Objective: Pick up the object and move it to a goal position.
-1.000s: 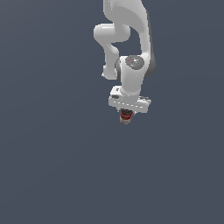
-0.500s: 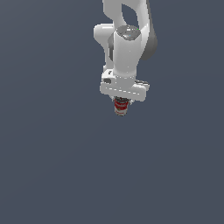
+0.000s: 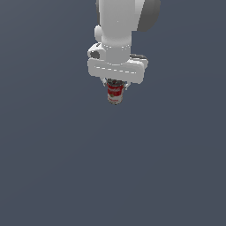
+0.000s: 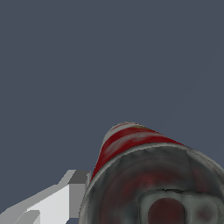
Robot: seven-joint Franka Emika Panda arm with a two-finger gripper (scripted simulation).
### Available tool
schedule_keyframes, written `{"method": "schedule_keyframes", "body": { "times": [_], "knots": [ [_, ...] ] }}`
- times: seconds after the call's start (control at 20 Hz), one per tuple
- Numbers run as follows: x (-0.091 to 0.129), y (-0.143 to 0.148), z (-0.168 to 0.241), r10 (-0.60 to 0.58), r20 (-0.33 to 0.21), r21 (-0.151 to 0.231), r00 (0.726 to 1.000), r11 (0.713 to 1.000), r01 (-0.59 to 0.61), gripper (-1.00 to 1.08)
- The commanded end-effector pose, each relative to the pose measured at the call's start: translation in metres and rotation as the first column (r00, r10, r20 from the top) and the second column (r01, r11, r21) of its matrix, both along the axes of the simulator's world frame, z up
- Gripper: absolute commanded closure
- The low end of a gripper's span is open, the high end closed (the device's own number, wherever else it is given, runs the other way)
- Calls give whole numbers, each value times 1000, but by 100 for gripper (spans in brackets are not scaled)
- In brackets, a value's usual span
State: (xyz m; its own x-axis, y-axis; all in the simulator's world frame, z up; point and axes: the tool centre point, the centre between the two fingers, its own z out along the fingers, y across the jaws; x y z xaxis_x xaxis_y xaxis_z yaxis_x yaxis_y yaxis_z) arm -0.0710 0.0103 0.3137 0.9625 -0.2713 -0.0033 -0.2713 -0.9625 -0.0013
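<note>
1. Item: soup can (image 3: 114, 93), small and cylindrical, label red above and white below, dark metallic top. In the exterior view we find it hanging upright directly under the white gripper (image 3: 115, 88), its top tucked up between the jaws. We see no surface touching its base, only the flat grey ground behind it.

2. Item: gripper, white, broader than the can. We judge it closed on the can's upper part, since the can sits under the palm with nothing else bearing it. The fingers themselves are mostly hidden behind the can and the palm in the exterior view.

3. Item: wrist view. The can (image 4: 144, 175) fills the near field, its dark rim and top close to the lens and the red band running away from it; one pale finger (image 4: 65, 197) lies just beside its wall (whether it presses the wall we cannot tell from this angle).

4. Item: arm (image 3: 119, 26), white, reaching down from the upper edge of the exterior view.

5. Status, done: we take the pick-up as complete, the can being grasped and carried clear of the ground.

6. Status, left: the carry to the goal position. No goal marker shows in either view, so we cannot say how near it lies.
</note>
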Motion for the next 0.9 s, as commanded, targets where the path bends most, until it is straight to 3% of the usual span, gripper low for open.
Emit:
{"method": "schedule_keyframes", "body": {
  "times": [0.0, 0.4, 0.85],
  "knots": [
    [2, -9, 28, 0, 3, 0, 1000, 1000, 0, 108],
    [10, -35, 97, 0, 3, -1, 1000, 1000, 0, 108],
    [16, -49, 137, 0, 3, -2, 1000, 1000, 0, 108]
  ]
}}
